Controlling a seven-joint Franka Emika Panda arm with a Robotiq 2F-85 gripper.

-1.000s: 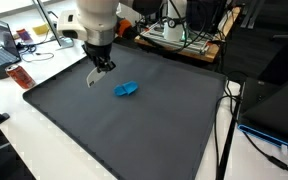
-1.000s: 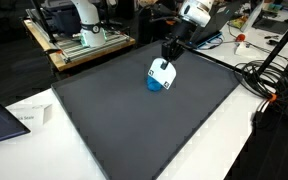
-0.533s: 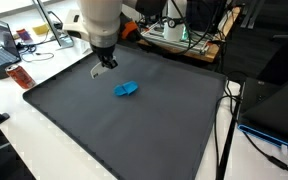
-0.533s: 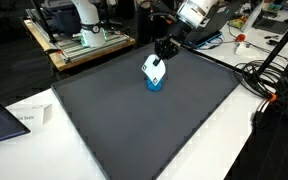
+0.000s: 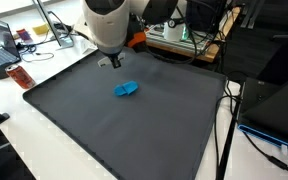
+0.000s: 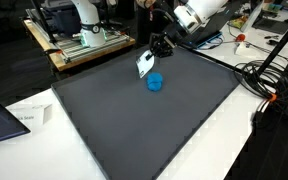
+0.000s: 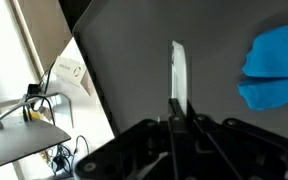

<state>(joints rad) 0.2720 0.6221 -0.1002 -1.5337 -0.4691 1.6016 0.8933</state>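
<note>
Blue lump (image 5: 126, 89) lies on grey mat (image 5: 104, 130) near claw (image 7: 180, 108) clamped on white card (image 7: 177, 68).

Premises: a robotics laboratory. Evidence in the exterior views: a white robot arm (image 5: 109, 25) working over a wide table covered with a dark grey mat (image 5: 114, 130); the arm's base on a wooden bench (image 6: 46, 50); an open laptop (image 5: 4, 40); stacked electronic equipment (image 5: 174, 33); loose black cables (image 6: 266, 76) beside the table.

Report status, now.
Gripper shut on thin white flat card, held above dark grey mat. Blue rounded object on mat, untouched. Nothing blocking.
</note>
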